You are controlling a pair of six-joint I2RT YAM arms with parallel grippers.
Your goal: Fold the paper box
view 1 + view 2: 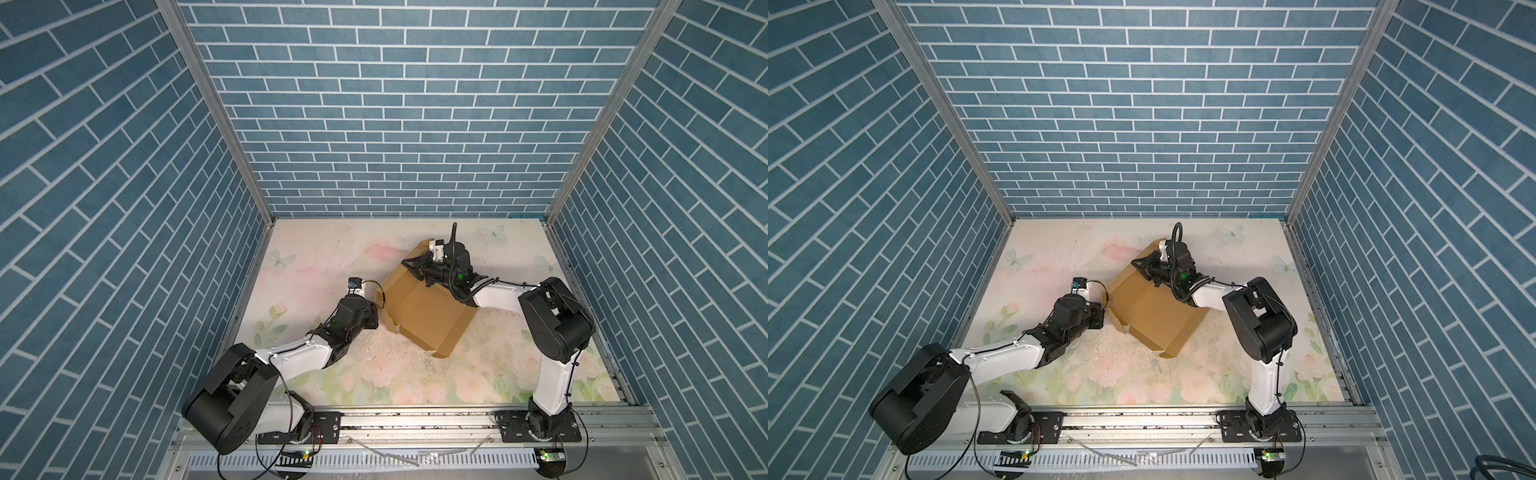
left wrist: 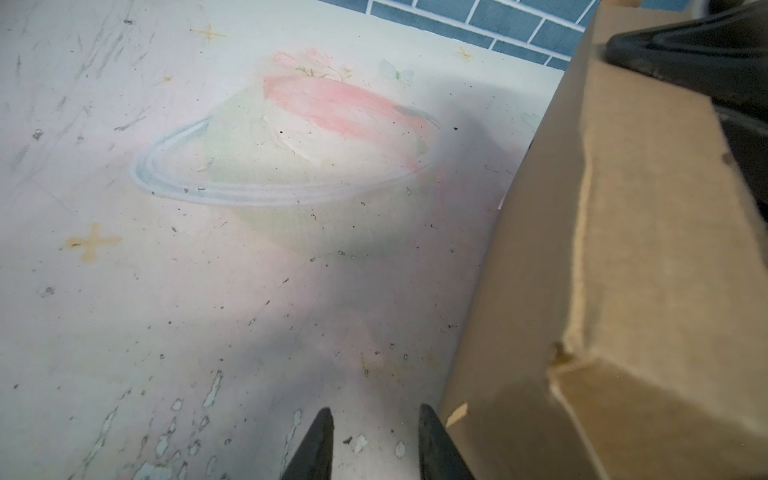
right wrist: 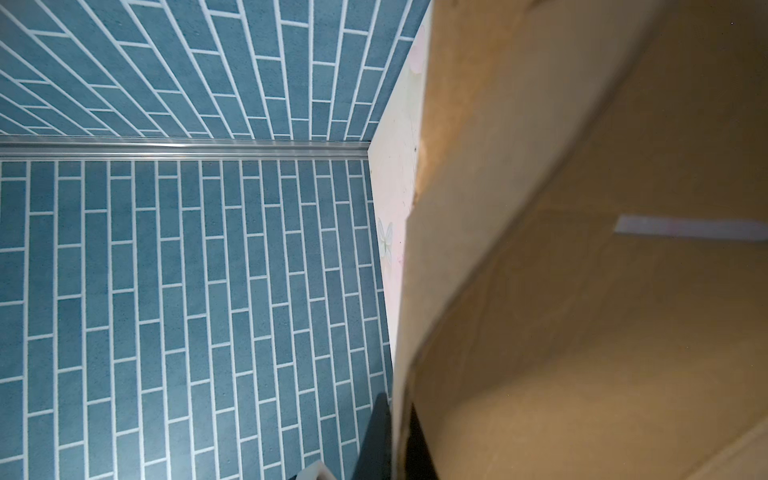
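Clamping a far wall of the paper box (image 1: 428,311) with the right gripper (image 1: 415,268), closed flat on the brown cardboard with no gap between the jaws. Reaching in from the right of the floral-print table (image 1: 324,257) and over the box's far corner, in both top views. Shown from the right wrist camera as a thin cardboard edge running down between two dark fingers (image 3: 419,449), with a creased inner face filling the frame beside it and the blue brick walls (image 3: 166,270) beyond.

Lying a little right of the table's middle, partly folded: plain, unprinted, bent along its crease lines, with the near corner pointing toward the front rail (image 1: 415,417) and a small tab sticking out on the left side. Hard to tell from above whether the far end sits on the table or is lifted off it.

Stationed at that left side with the left gripper (image 2: 375,411), partly open and holding nothing, with bare scuffed tabletop showing between the two black fingertips. Set just beside the box's outer wall and its loose tab, too close to say whether touching or a hair apart. Tucked under the wrist in both top views, low over the table, apart from the right gripper.
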